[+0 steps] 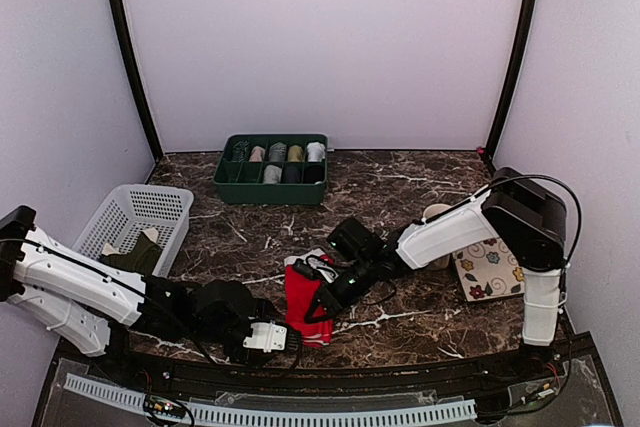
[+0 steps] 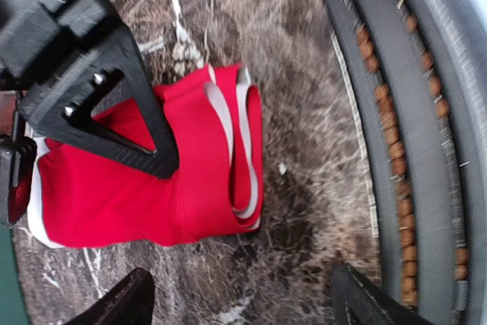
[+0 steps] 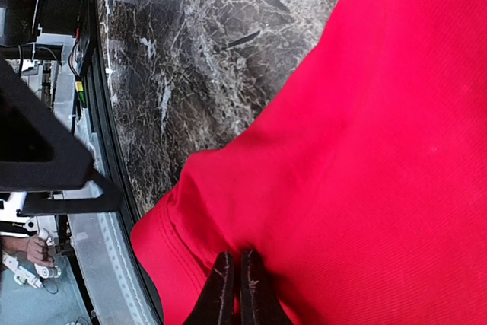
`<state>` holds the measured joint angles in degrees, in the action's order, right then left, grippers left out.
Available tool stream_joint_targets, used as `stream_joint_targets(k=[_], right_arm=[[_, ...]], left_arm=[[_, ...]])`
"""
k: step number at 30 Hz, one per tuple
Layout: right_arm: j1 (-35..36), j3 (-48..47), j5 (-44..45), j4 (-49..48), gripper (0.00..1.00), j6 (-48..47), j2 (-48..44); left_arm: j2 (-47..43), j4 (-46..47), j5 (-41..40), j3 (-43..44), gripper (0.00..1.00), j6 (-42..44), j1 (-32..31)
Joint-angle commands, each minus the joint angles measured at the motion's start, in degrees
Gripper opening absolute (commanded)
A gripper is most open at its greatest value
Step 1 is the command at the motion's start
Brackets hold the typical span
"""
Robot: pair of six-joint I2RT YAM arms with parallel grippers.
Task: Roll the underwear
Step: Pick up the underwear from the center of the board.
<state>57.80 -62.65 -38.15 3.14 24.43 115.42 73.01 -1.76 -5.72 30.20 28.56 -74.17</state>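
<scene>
Two robot arms reach over a dark marble-look table. Near the front edge, between the arms, lies the bright red cloth underwear with white trim. It looks folded into a long strip, and it rests flat on the table.

The right claw has its two fingers pressed together on the red cloth, pinching a small bit near one edge. The left claw hangs just beside the end with the white band. Its fingers are wide apart and hold nothing.

I think the underwear is very light, soft and floppy. It cannot break, but it will sag and come undone if let go. It may also slide on the smooth table top. A good place to grab seems to be a short end of the strip, taking all the layers at once. Then one claw could turn that end over and over, while the other presses the cloth down so the roll comes out tight.
</scene>
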Motion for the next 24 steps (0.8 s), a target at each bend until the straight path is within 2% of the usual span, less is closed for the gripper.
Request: stream_joint_targets(k=[1,7,12,15,19,22,24], right_arm=[[-0.3,1.8,3.4,8.5,0.05,-1.3,4.2],[-0.2,1.1,3.1,9.0,0.05,-1.4,5.0],[-0.3,1.1,2.9,8.8,0.04,-1.1,5.6],[-0.3,0.9,2.7,8.8,0.04,-0.8,5.7],[-0.2,0.9,3.2,8.9,0.04,-0.9,5.2],[-0.2,0.6,3.7,8.4,0.05,-1.4,4.2],[-0.3,0.7,5.2,7.8,0.12,-1.7,2.6]], left_arm=[[4.8,10.6,-13.0,-2.1,0.81,11.0,-2.5],[14.1,19.3,-18.0,-3.4,0.73,18.1,-5.1],[18.9,24.1,-18.9,-2.6,0.62,19.0,-6.3],[20.2,26.1,-19.9,-2.3,0.49,17.1,-6.3],[16.5,21.6,-16.9,-1.9,0.26,12.2,-5.8],[12.3,15.9,-9.4,-0.7,0.11,6.2,-3.4],[9.5,11.9,-3.0,0.5,0.04,2.2,-0.5]])
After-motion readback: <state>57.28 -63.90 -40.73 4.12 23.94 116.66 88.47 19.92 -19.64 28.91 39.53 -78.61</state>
